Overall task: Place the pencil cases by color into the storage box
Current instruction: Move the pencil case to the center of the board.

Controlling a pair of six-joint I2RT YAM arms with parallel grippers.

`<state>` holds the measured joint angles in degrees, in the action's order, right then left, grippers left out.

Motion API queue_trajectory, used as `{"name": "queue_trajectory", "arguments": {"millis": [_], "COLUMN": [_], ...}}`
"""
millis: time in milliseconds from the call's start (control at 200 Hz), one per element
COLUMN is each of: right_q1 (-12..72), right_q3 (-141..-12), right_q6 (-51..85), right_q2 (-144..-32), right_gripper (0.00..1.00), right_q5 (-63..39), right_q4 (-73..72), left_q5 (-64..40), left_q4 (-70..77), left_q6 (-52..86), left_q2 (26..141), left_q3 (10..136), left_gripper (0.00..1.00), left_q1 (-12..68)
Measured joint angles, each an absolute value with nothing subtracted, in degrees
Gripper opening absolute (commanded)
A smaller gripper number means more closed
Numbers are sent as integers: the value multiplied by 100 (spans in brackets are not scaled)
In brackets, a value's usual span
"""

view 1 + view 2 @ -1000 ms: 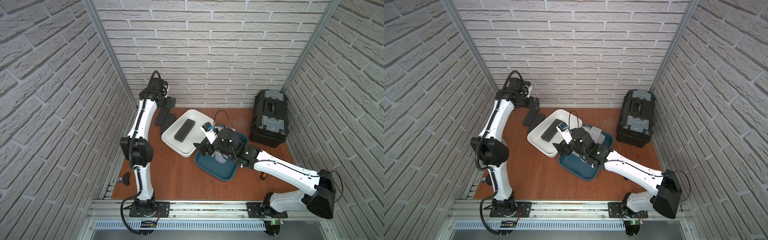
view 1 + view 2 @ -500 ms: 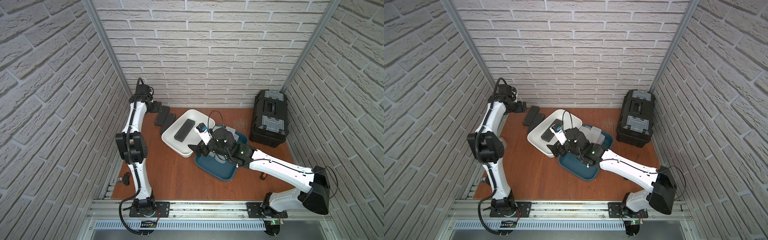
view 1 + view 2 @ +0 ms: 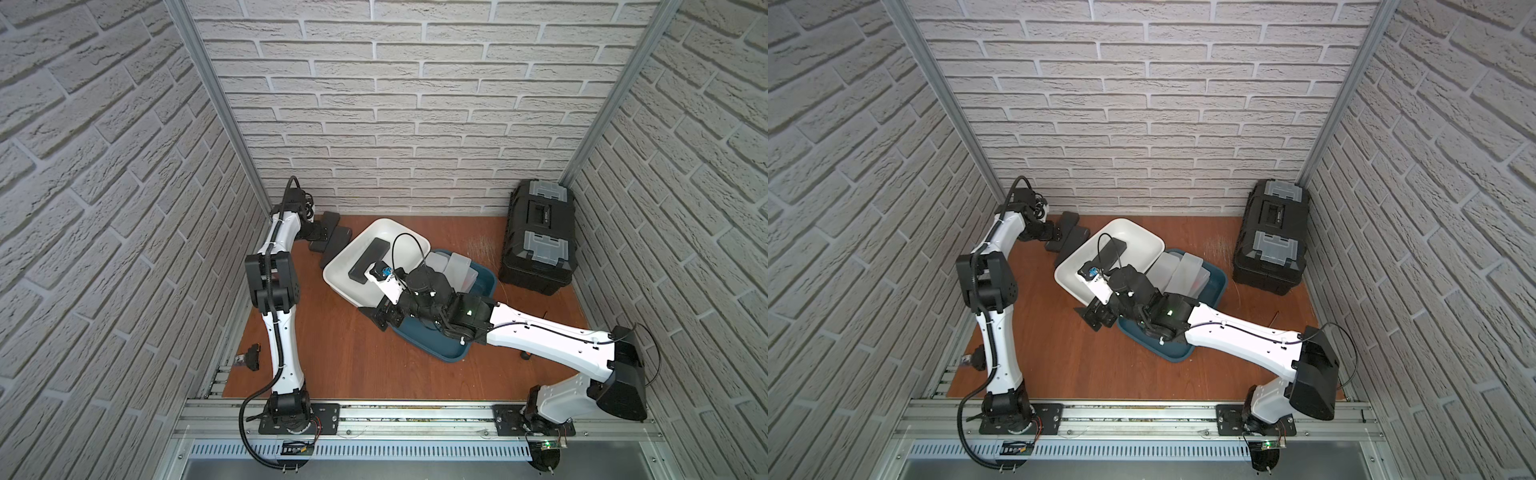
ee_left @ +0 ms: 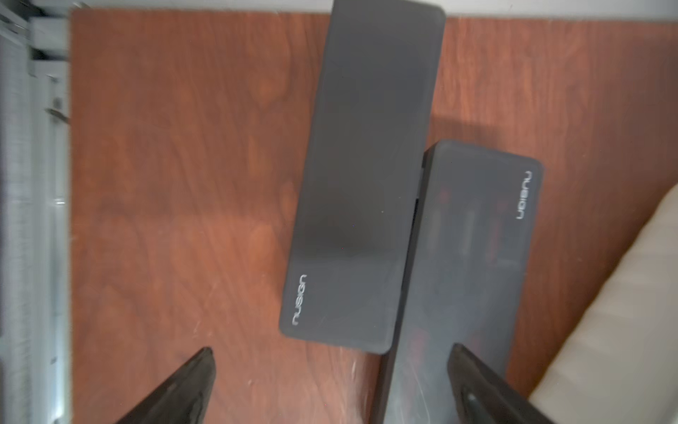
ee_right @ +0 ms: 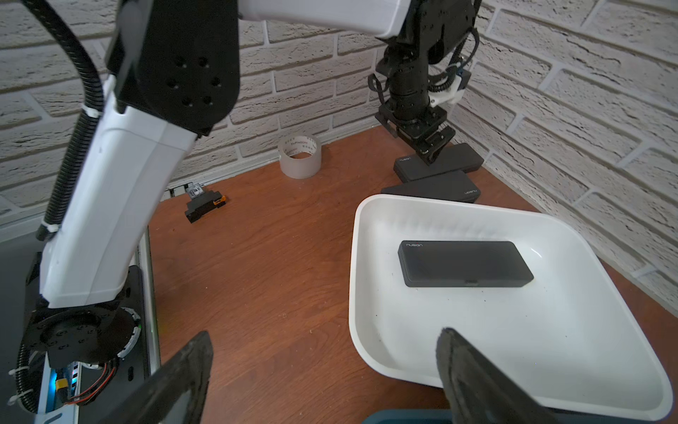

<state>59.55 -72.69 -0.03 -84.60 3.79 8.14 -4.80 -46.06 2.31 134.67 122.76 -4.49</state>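
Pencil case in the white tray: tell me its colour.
The pencil case is matte black, with pale lettering at one corner; clearest in the right wrist view.

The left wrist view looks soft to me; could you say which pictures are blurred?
Left wrist view: motion-smeared, both black cases soft-edged. Right wrist view: crisp, the case in the white tray sharp. Both top views: sharp, evenly lit.

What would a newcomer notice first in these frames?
Two trays sit mid-table: a white tray holding one black pencil case, and beside it a blue tray with frosted white cases, partly under the right arm. At the back left corner, the left gripper hangs open over two more black cases lying on the table. A black toolbox stands at the back right.
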Motion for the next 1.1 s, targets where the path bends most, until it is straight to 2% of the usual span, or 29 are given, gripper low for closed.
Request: {"name": "queue_trajectory", "arguments": {"millis": [1100], "right_q1": [5986], "right_q3": [-7413], "right_q6": [-351], "right_q2": [-8921], "right_gripper": [95], "right_q5": [427], "right_q4": [969], "left_q5": [-589], "left_q4": [-4698], "left_q6": [368], "left_q2": [14905], "left_q3": [13837], "left_gripper": [96], "left_q1": [-449]}}
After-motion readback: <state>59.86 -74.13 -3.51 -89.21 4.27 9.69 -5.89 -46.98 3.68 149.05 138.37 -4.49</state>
